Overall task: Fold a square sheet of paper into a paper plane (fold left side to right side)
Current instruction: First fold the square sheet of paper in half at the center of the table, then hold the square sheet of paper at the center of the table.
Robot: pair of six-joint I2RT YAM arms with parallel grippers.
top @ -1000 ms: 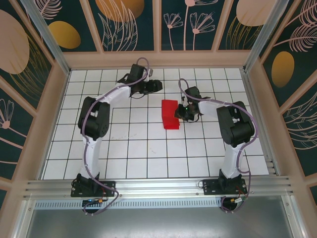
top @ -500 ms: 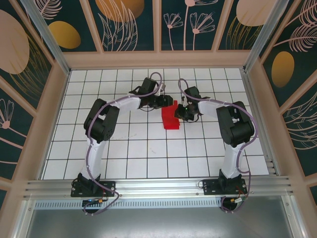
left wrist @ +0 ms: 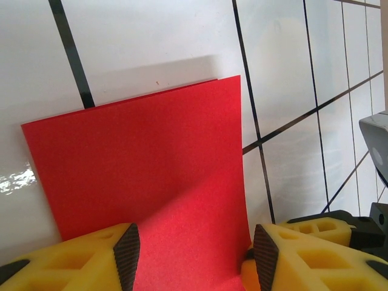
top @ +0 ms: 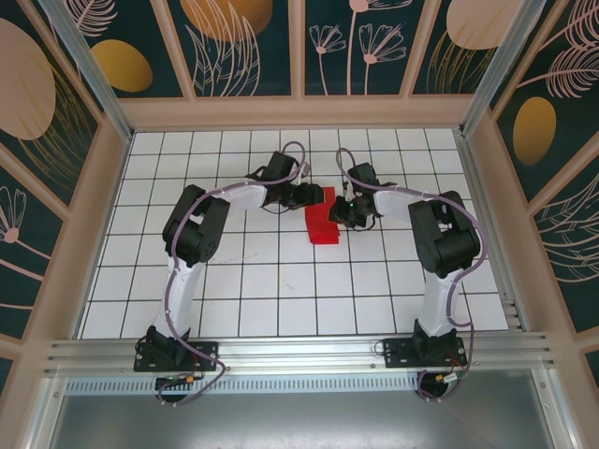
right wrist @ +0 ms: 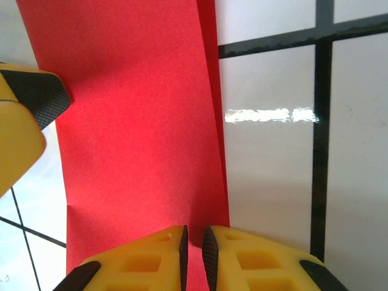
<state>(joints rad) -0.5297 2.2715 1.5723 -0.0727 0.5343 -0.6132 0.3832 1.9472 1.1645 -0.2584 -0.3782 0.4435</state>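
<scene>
The paper (top: 321, 224) lay on the far half of the table (top: 281, 299), about midway between its left and right edges. It showed as a red oblong, narrower than it was long, with its long sides running from the far edge toward the near one. Both arms reached in to it. The left gripper (top: 315, 195) was at its far left corner and the right gripper (top: 343, 213) at its right edge.

In the left wrist view the left gripper's jaws stood well apart. Its black pads (left wrist: 128, 254) sat to either side of a stretch of the paper that curved up between them, and they gripped nothing.

In the right wrist view the right gripper's jaws were drawn almost together, with a thin slit between them. They were over the paper just inside its right edge and pinched nothing. One yellow finger (right wrist: 21, 130) of the left gripper rested at the paper's opposite side.
</scene>
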